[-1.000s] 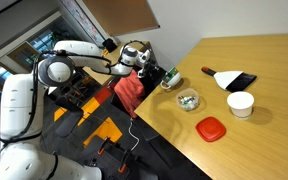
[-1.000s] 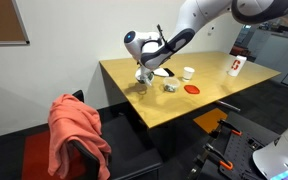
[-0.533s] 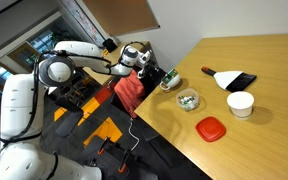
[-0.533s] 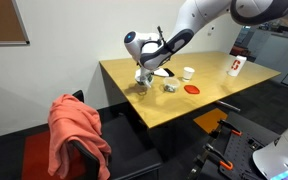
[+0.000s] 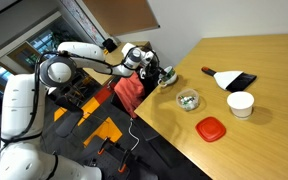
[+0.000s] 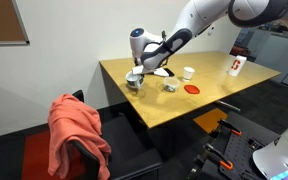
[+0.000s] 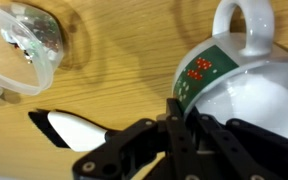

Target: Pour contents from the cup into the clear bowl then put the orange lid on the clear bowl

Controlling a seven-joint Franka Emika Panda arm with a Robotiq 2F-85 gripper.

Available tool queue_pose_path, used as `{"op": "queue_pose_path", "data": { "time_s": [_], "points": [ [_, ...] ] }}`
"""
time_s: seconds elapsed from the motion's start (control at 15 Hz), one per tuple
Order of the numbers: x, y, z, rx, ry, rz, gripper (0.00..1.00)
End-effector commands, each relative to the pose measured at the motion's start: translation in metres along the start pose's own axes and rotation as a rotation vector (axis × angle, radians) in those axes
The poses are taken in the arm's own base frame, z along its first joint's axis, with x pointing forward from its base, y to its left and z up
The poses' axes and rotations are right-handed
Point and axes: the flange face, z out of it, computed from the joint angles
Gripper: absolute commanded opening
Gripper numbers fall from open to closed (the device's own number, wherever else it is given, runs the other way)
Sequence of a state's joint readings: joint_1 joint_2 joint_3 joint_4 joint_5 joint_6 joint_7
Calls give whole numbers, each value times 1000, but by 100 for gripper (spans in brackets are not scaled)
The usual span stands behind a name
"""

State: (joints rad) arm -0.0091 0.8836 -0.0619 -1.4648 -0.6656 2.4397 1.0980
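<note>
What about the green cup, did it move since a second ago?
Yes. In an exterior view the cup has shifted left, farther away from the clear bowl, which stayed put on the table.

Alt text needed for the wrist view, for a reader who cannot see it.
The black gripper has its jaws shut on the rim of a white ceramic cup with a dark green band, handle towards the top of the frame. At upper left, a small clear plastic bowl holding small bits sits on the wooden table.
</note>
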Motion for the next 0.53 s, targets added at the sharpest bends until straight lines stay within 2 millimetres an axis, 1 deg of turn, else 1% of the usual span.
{"op": "queue_pose_path", "data": {
  "time_s": [0.0,0.2,0.47],
  "points": [
    [15,10,-13,69,-35,1,3],
    [22,12,-10,105,-82,1,3],
    [31,14,-4,141,-99,9,3]
  ]
}}
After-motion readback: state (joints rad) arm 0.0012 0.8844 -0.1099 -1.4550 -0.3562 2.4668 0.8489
